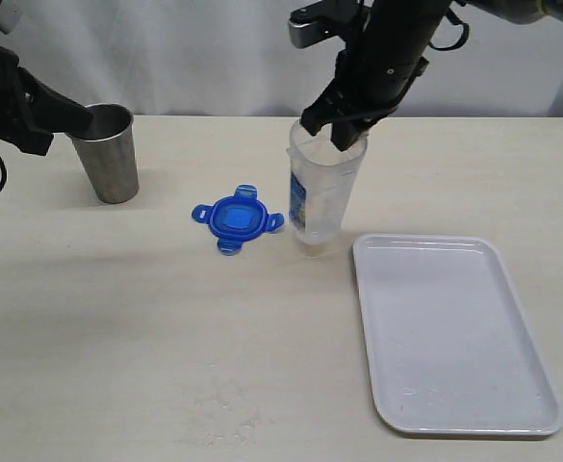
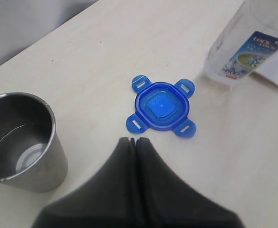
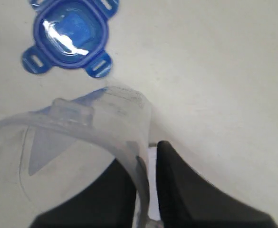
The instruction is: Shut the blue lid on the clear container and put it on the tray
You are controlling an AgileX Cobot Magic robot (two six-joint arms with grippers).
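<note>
The clear container (image 1: 321, 192) is held tilted slightly off the table, just left of the white tray (image 1: 454, 337). My right gripper (image 1: 344, 135) comes down on its rim, one finger inside and one outside, shut on the wall (image 3: 148, 149). The blue lid (image 1: 238, 218) lies flat on the table to the container's left, apart from it, and also shows beyond the rim in the right wrist view (image 3: 70, 31). My left gripper (image 1: 87, 120) hovers at the far left, shut and holding nothing (image 2: 133, 140), with the blue lid (image 2: 162, 108) ahead of its tips.
A steel cup (image 1: 110, 154) stands upright at the back left, right under my left gripper, and shows beside the fingers in the left wrist view (image 2: 20, 137). The tray holds nothing. A white backdrop closes off the table's far edge.
</note>
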